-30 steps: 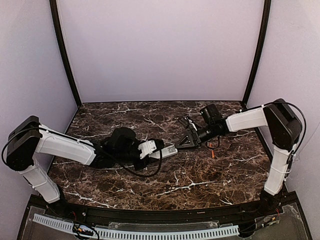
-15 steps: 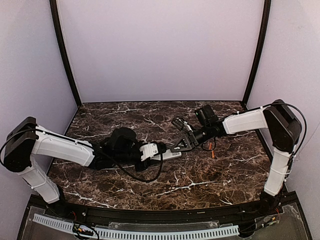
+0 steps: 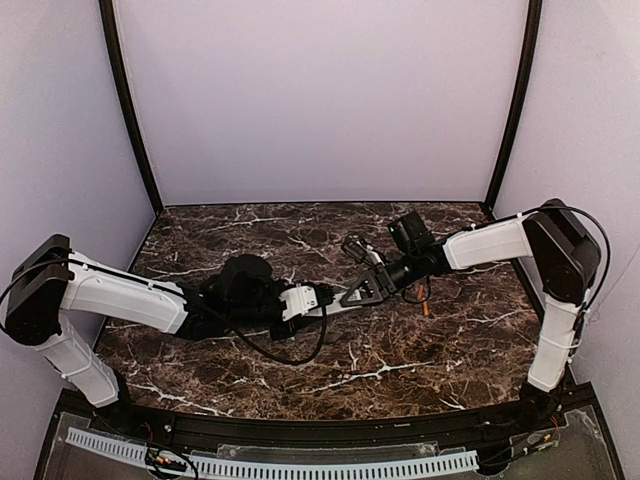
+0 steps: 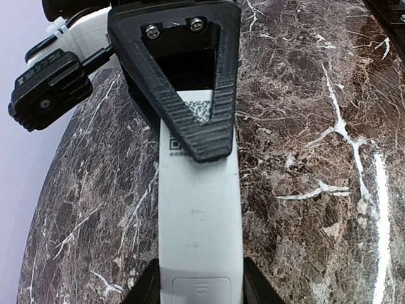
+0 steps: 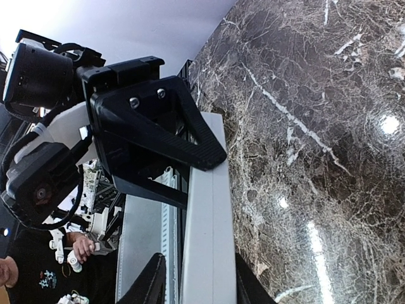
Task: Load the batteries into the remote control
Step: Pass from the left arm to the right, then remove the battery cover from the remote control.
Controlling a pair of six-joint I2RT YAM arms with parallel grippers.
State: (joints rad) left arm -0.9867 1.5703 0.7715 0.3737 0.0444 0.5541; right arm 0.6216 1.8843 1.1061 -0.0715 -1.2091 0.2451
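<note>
The white remote control (image 3: 336, 303) is held level well above the marble table. My left gripper (image 3: 320, 299) is shut on its near end; in the left wrist view its fingers (image 4: 147, 286) flank the remote control (image 4: 199, 215). My right gripper (image 3: 362, 285) is closing and straddles the far end. In the right wrist view the remote control (image 5: 207, 228) stands edge-on between the jaws, touching the right finger with a gap at the left finger (image 5: 154, 278). Two orange batteries lie on the table to the right of the right gripper.
The table is dark brown marble (image 3: 400, 360) with lilac walls on three sides. A black cable (image 3: 290, 352) loops from the left wrist onto the table. The remote control's label (image 4: 190, 123) and its battery cover (image 4: 201, 288) face the left wrist camera.
My right gripper has moved left and come around the far end of the remote control. My left gripper with the remote control has risen slightly.
</note>
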